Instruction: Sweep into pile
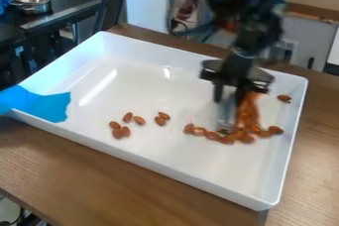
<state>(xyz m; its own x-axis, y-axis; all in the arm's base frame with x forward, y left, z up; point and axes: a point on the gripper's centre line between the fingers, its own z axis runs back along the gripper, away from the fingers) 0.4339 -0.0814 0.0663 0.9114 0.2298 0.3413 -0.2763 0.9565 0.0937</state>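
Note:
Over the right part of the white tray (159,156) hangs the gripper (229,95), pointing down and blurred. It is shut on a sweeping tool (248,113), which looks greyish and reaches down to the tray floor. Around the tool's lower end lies a curved row of several brown almonds (227,139). Two almonds (161,121) lie close together near the middle of the tray. Left of them is a loose group of several almonds (126,131). A single almond (284,98) is near the right wall, behind the row.
The tray has raised walls and stands on a wooden table (99,173). A blue cloth (41,103) drapes over the tray's left edge. On a dark counter at the upper left is a metal bowl (31,1).

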